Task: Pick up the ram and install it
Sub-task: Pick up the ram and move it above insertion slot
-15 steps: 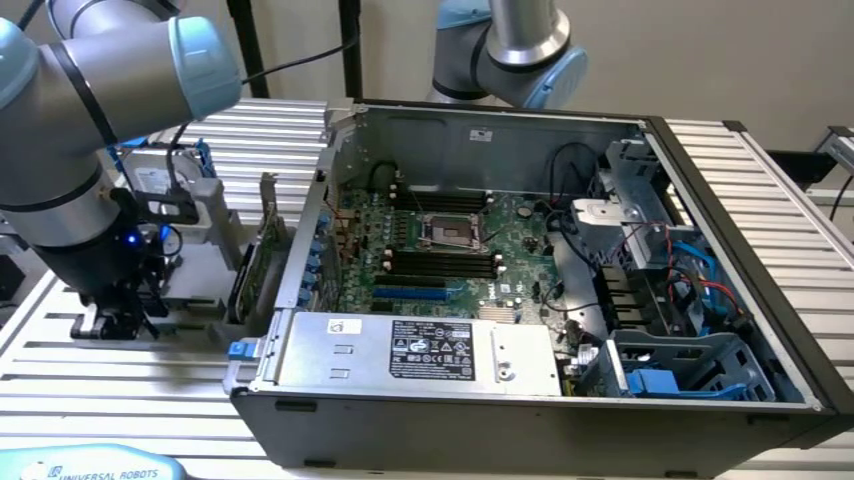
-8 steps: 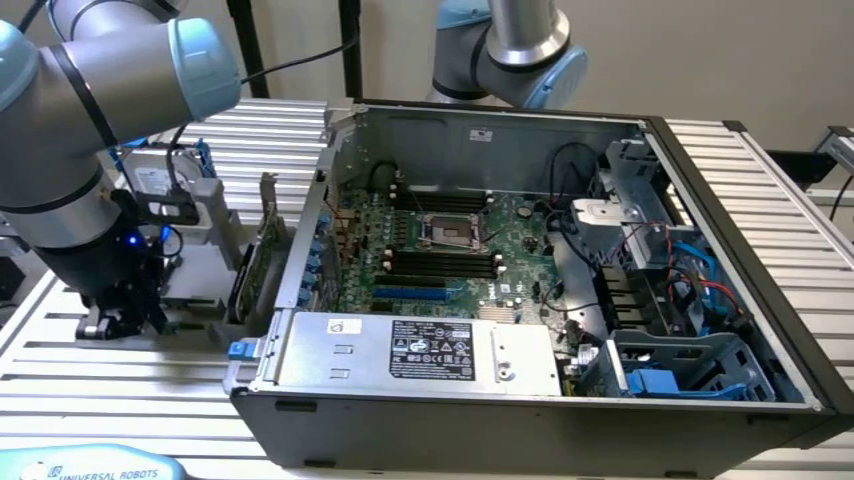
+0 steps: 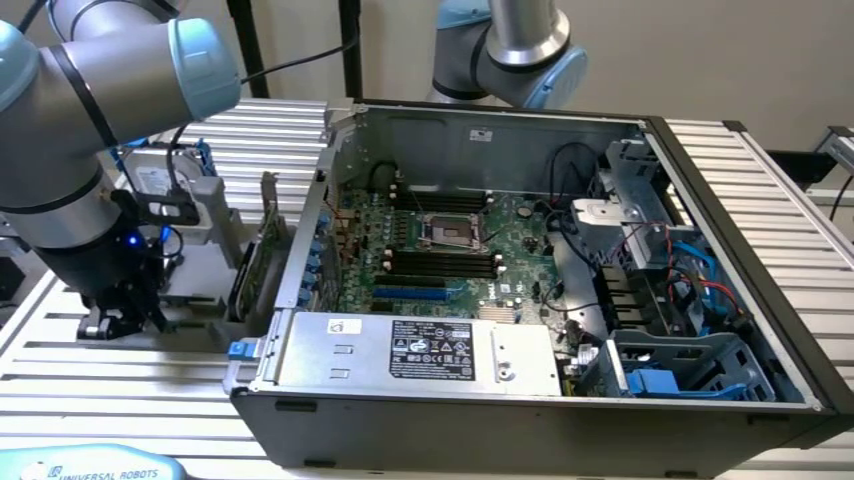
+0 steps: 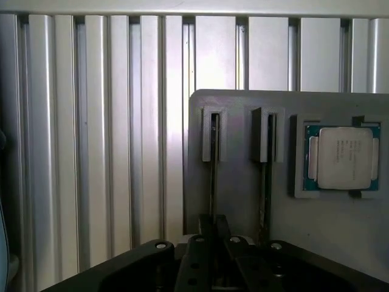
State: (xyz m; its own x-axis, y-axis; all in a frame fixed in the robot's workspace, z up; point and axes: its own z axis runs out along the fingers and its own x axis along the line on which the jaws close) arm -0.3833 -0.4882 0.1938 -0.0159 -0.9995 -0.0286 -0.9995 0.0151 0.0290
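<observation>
1. Ribbed aluminium tabletop (image 3: 267, 130). An open PC case (image 3: 534, 400) sits across the middle, with a grey holder (image 4: 237, 201) off its side, at the exterior view's left.
2. The arm (image 3: 80, 120) bends down over the holder. The claw (image 3: 118, 318) is low at it, well apart from the motherboard slots (image 3: 441, 262) inside the case.
3. Key relation: the ram (image 4: 213, 158) stands on edge in one holder slot, directly under the claw. Its long axis runs straight out from between the tips, parallel with the tabletop ribs.
4. The claw is nearly closed, its tips pinching the ram's thin edge from both sides. It looks like a grip, with the ram seated in its slot and not lifted.
5. The ram shows edge-on as a thin dark line; chips not visible from here.
6. A second stick (image 4: 266, 182) sits in the neighbouring slot just beside it. A CPU (image 4: 344, 157) lies flat in a pocket beyond that.
</observation>
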